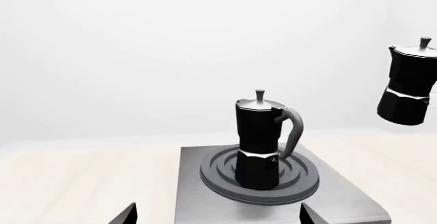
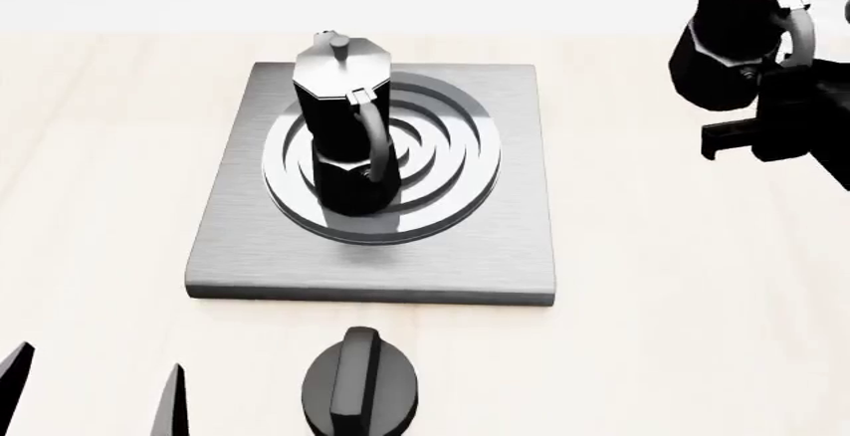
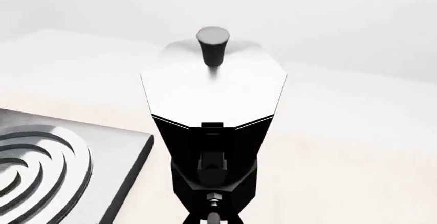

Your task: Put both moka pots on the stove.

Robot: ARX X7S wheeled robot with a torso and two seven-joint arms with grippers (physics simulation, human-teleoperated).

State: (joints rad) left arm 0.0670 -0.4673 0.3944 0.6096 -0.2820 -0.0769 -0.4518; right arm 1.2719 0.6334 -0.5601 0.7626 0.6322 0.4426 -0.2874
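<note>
One moka pot (image 2: 338, 127) stands upright on the round burner of the stove (image 2: 505, 247), its handle towards me; it also shows in the left wrist view (image 1: 259, 142). The second moka pot (image 2: 738, 28) hangs to the right of the stove, off the plate. My right gripper (image 2: 781, 108) is shut on its handle. In the right wrist view this pot (image 3: 213, 111) fills the middle, with the right gripper (image 3: 215, 219) closed at its handle. It also shows in the left wrist view (image 1: 408, 88), above table height. My left gripper (image 2: 94, 396) is open and empty, in front of the stove (image 1: 341, 198).
A short black round knob with a ridge (image 2: 358, 388) lies on the pale wooden table (image 2: 664, 336) just in front of the stove. The stove's corner (image 3: 102, 152) shows in the right wrist view, left of the held pot. A white wall stands behind.
</note>
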